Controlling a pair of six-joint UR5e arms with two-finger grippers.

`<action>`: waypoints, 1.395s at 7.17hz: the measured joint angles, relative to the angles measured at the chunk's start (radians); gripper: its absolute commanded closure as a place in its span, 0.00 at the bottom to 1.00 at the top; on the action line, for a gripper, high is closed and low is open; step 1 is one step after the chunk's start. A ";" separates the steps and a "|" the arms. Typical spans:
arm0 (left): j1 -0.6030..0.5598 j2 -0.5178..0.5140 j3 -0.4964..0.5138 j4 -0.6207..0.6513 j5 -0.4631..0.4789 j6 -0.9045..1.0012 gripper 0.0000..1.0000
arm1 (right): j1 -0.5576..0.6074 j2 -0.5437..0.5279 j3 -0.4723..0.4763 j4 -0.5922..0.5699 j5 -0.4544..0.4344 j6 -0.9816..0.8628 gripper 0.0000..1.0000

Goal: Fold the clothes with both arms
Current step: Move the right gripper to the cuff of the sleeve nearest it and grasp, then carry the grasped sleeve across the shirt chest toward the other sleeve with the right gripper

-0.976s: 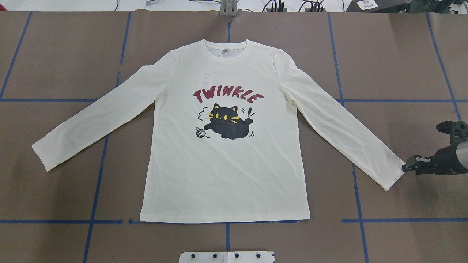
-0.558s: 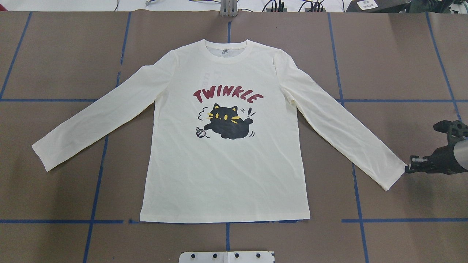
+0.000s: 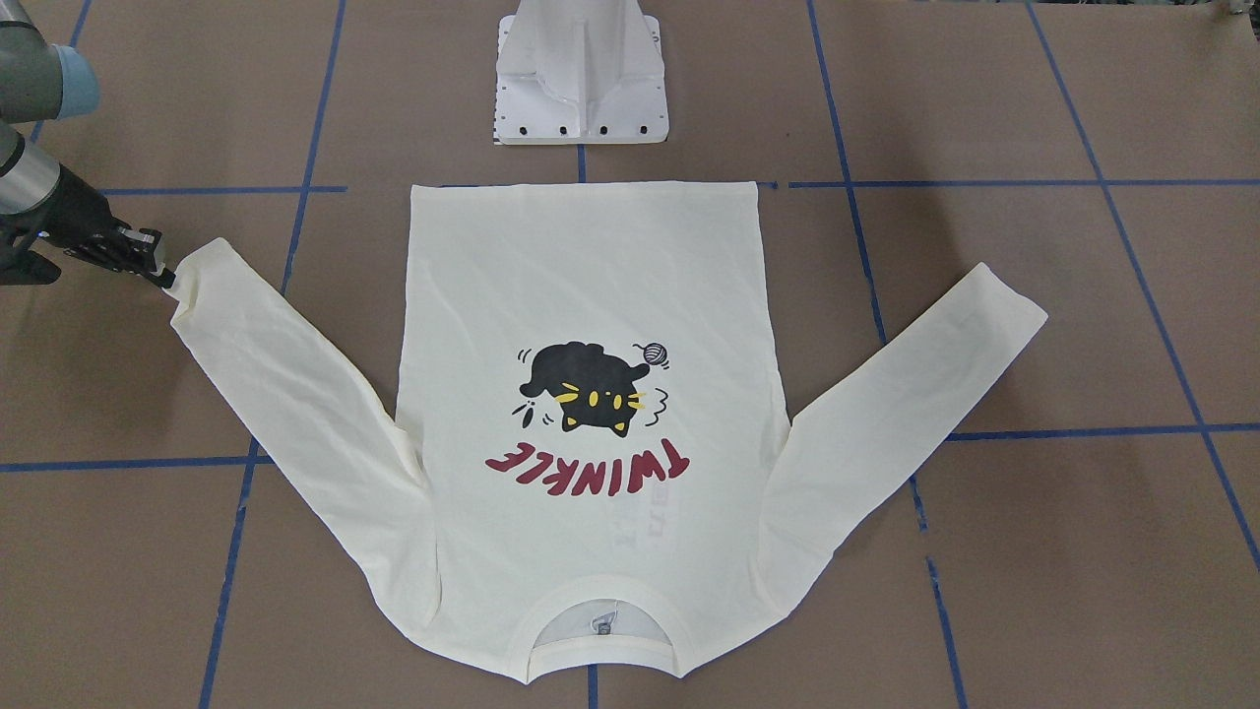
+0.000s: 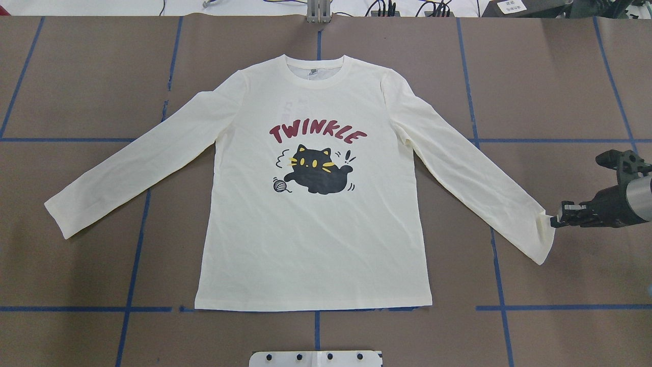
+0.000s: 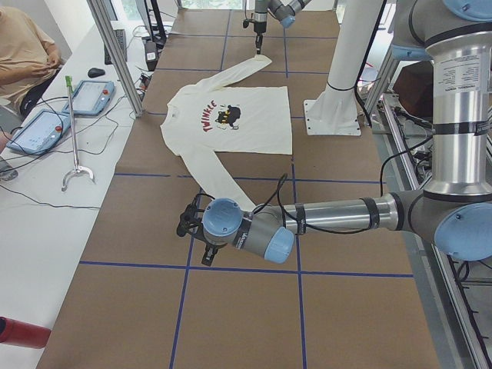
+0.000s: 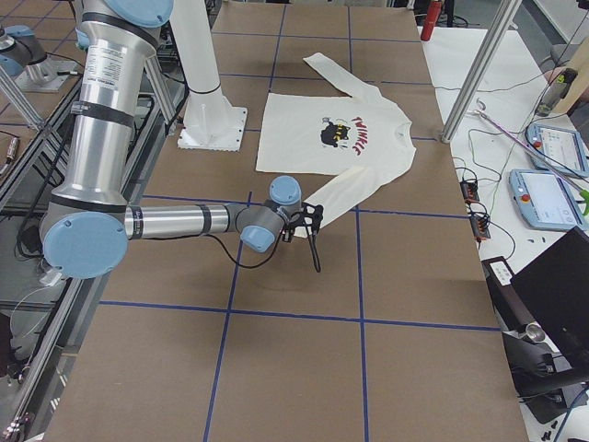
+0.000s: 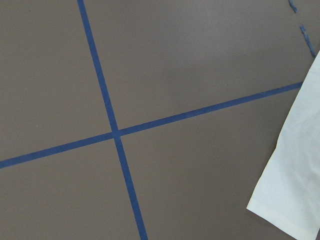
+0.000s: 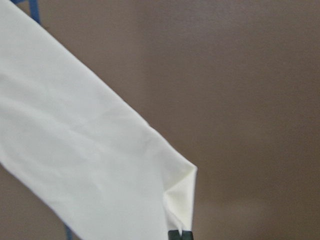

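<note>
The right gripper [image 4: 556,222] is pinching, jaws closed, a corner of the cuff [image 4: 546,230] of the cream T-shirt [image 4: 316,244], and the cloth is buckling upward at the fingertips. Away from it, the sleeve is running to the body, which is lying flat and print-up on the brown table [image 4: 560,76]. Beyond the opposite cuff, the left gripper [image 5: 204,254] is hanging above the table, open.

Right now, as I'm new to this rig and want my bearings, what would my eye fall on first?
The cream T-shirt spread flat in the middle, its black cat print and red TWINKLE lettering facing up. Then the right gripper on the robot's right, jaws pinching the sleeve cuff and puckering its corner.
</note>
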 measured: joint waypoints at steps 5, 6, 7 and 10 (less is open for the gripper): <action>-0.001 0.003 0.001 -0.008 -0.042 -0.019 0.00 | -0.008 0.598 0.106 -0.599 -0.041 0.265 1.00; -0.001 0.003 0.003 -0.009 -0.042 -0.018 0.00 | -0.028 0.764 0.024 -0.685 -0.087 0.313 1.00; -0.001 0.003 0.003 -0.009 -0.042 -0.017 0.00 | -0.047 0.933 -0.118 -0.710 -0.137 0.375 1.00; -0.001 0.003 0.005 -0.010 -0.042 -0.013 0.00 | -0.078 1.281 -0.627 -0.503 -0.260 0.529 1.00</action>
